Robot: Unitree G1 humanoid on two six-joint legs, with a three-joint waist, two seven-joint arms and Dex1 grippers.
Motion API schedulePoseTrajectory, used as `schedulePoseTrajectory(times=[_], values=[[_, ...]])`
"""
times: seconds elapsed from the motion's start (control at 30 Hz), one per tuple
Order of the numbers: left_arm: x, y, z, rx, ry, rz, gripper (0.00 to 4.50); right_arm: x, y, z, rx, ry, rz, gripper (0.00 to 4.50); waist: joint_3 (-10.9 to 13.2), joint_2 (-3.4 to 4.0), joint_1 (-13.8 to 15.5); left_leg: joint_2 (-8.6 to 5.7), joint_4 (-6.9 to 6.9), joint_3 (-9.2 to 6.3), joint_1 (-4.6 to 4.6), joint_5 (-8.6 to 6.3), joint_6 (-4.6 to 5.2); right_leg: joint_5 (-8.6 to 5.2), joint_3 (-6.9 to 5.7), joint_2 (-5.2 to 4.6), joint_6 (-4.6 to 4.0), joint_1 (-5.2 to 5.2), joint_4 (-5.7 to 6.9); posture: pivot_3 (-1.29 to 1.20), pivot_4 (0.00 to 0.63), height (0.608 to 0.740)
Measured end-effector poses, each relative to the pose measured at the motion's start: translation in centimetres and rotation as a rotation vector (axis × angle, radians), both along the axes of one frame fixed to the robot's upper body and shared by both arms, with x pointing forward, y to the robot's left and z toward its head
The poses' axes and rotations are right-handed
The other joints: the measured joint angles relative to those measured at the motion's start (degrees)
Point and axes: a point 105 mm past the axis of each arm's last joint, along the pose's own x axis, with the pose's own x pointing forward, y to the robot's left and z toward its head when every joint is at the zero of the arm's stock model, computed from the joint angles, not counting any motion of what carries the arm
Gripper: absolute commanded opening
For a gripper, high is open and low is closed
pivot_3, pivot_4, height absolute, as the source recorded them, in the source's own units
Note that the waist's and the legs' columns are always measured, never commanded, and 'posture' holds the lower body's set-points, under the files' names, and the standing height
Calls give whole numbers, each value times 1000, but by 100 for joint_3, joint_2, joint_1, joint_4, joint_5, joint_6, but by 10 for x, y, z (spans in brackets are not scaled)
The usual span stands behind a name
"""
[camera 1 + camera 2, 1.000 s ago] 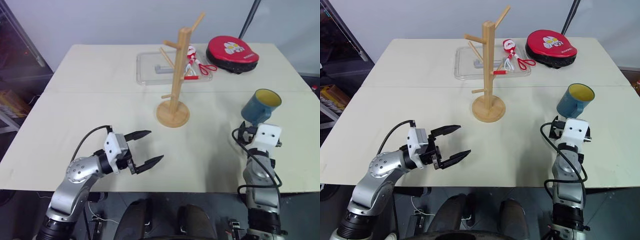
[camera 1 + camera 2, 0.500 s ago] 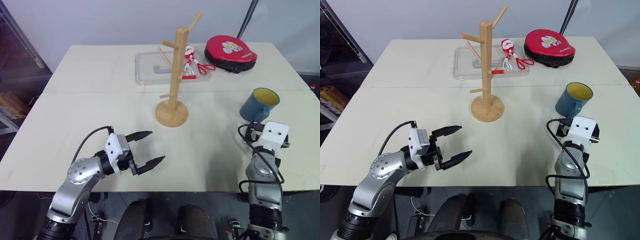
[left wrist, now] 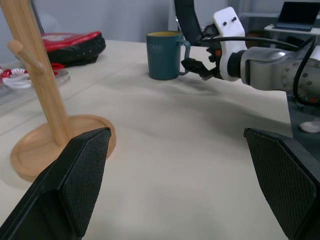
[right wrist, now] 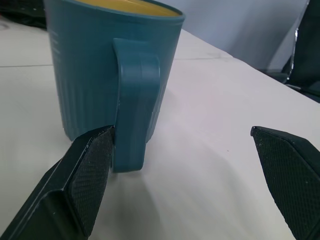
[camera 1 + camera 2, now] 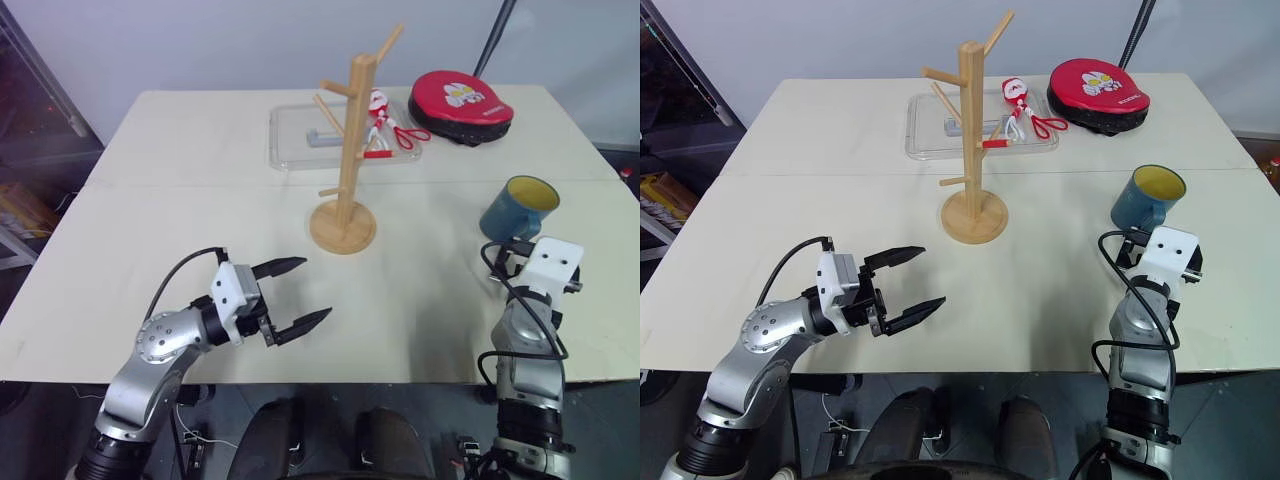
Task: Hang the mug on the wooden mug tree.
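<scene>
Though your right gripper (image 4: 175,175) gapes beside the mug (image 5: 1148,197), its fingertips hide behind the wrist; left gripper (image 5: 297,296) gapes wide over the cream table (image 5: 200,200).

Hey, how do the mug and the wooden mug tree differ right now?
The mug is short, teal with a yellow inside; the wooden mug tree is tall, pale wood. The mug stands near the right gripper, the tree mid-table by a clear tray. Both stand upright on the table, apart.
</scene>
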Motion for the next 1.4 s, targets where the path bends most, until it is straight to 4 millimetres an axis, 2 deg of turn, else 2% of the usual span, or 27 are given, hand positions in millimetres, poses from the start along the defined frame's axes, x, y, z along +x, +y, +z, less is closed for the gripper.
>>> schedulePoseTrajectory(times=[0.37,0.73,1.27,1.37,1.4], values=[[1,-3,2,-2,-10,-9,4500,12,-3,2,69,-14,-57,4475,0,0,-8,4,1,4,0,0,0,1,3,6,-1,-1,2,0,150,739],[2,-3,4,-2,-18,-10,4500,12,-10,-9,127,20,-161,4475,0,0,-8,5,1,6,0,1,0,1,5,7,-1,-2,2,0,150,739],[4,-4,6,-1,-15,-7,4500,27,-15,-5,114,-12,-134,4475,0,0,-35,11,2,10,1,1,0,1,7,12,-2,-4,6,0,150,739],[4,-5,7,-2,-17,-5,4500,28,-17,-5,111,-12,-136,3660,0,0,-37,11,3,11,1,1,0,1,7,12,-2,-3,6,0,150,739],[5,-5,7,-3,-21,-5,4500,28,-18,-5,111,-13,-135,3145,0,0,-36,11,3,11,1,1,0,1,7,12,-2,-4,6,0,150,739]])
